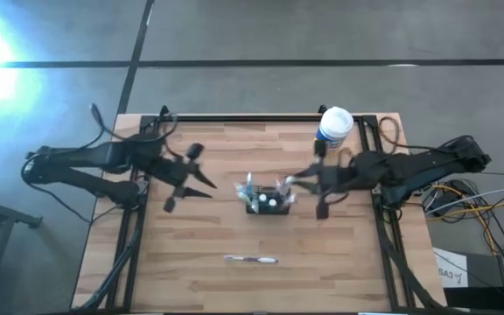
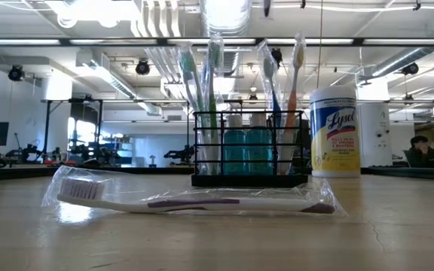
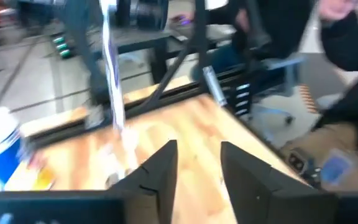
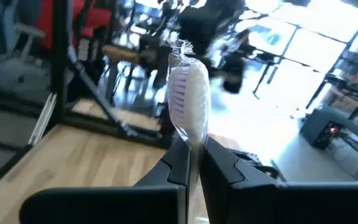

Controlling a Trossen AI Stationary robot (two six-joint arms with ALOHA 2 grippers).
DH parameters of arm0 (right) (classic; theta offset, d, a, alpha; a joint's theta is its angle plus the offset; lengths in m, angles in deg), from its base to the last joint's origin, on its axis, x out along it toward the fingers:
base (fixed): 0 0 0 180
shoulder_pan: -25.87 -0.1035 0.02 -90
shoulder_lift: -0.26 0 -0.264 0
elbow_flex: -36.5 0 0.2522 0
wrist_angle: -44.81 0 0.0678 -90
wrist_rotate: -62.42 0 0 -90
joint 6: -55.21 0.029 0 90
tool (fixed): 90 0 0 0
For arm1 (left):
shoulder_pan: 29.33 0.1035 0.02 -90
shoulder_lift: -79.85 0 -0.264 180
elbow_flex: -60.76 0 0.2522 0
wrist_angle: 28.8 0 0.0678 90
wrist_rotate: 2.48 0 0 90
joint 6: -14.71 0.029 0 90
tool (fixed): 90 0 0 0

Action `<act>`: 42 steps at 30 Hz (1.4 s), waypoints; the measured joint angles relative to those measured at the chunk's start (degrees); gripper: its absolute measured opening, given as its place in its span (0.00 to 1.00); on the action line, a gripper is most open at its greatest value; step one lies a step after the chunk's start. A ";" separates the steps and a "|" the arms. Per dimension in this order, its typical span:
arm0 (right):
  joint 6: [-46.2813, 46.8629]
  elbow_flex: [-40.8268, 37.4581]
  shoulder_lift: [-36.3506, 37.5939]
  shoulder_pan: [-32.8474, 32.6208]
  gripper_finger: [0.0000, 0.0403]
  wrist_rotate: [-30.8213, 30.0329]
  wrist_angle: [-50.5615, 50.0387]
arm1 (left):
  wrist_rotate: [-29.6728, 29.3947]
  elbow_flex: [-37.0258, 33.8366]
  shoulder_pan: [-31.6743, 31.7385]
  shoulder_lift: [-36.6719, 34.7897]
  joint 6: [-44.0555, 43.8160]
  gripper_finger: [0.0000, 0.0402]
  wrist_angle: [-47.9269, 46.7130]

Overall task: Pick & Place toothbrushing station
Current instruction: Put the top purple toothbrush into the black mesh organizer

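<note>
The black toothbrushing station stands on its base at the table's middle, with several wrapped toothbrushes upright in it; it also shows in the low view. My right gripper is just right of the station and is shut on a wrapped toothbrush. My left gripper is open and empty, left of the station; its fingers show apart in the left wrist view. Another wrapped toothbrush lies flat on the table nearer the front edge. My right gripper pinches the wrapped toothbrush between its two fingers, just below the bristled head. The head and the wrapper's end stick out past the fingertips. The handle runs between the fingers. The gripper comes from the table's right side, and the brush is clear of the table.
A white-and-yellow round canister stands at the far right of the table, beside my right arm. Bare wood lies left of and in front of the station. Cables hang off the table's right side.
</note>
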 joint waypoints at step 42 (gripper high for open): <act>16.23 -34.56 -0.64 4.34 0.03 -12.21 29.75 | -7.47 -44.93 -0.97 -26.80 -17.20 0.04 33.24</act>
